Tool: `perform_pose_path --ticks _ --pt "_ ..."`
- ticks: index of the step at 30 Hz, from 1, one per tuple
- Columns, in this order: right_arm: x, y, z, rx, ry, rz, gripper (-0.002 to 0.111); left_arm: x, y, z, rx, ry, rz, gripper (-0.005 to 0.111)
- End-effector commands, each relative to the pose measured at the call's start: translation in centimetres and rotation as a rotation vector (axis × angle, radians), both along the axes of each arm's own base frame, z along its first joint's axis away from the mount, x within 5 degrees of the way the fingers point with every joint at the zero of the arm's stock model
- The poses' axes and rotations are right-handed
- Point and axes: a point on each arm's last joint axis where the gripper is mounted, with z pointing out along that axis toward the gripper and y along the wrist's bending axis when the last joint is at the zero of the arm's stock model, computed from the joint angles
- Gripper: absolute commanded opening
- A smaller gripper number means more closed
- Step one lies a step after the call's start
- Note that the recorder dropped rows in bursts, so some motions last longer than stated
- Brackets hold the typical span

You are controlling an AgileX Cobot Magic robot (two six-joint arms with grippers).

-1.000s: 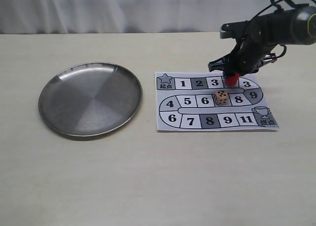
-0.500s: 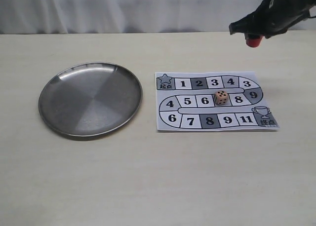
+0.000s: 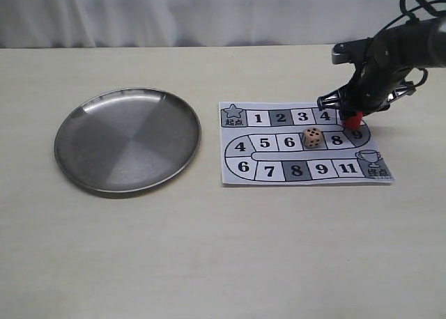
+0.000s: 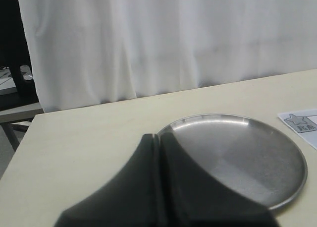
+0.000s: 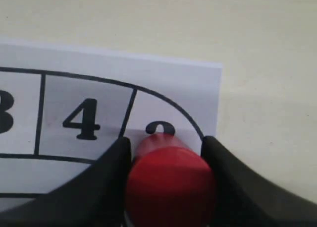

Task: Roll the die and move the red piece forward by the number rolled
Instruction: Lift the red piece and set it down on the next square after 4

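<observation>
Toward the right edge of the table (image 3: 223,256), the right pincer (image 3: 353,114) grips the red piece (image 3: 355,118) over the curved square beside the 4 on the paper board (image 3: 232,171). The die (image 3: 313,137) sits on its middle row, between 6 and 8. The left pincer (image 4: 154,139) is pressed closed, empty, facing a steel plate (image 3: 127,139) nearer the left edge.

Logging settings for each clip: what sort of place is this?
Probably a lab tabletop setup: bare pale table, white curtain behind it, just a paper game board and steel plate laid out.
</observation>
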Motion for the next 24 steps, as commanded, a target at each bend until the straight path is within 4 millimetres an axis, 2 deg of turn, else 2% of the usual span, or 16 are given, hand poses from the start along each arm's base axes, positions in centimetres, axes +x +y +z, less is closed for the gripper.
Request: perform_pose_path --ticks 1,21,24 --pt "-0.4 -0.1 -2.0 0.005 0.061 -0.015 0.005 0.0 -0.1 0.0 -0.003 -0.010 -0.010 0.000" --pt "0.4 0.1 -1.3 0.018 -0.026 0.004 0.005 0.0 -0.1 0.0 -0.003 -0.010 -0.010 0.000" --pt "0.4 0.1 -0.5 0.020 -0.049 0.005 0.011 0.0 -0.1 0.0 -0.003 -0.010 -0.010 0.000"
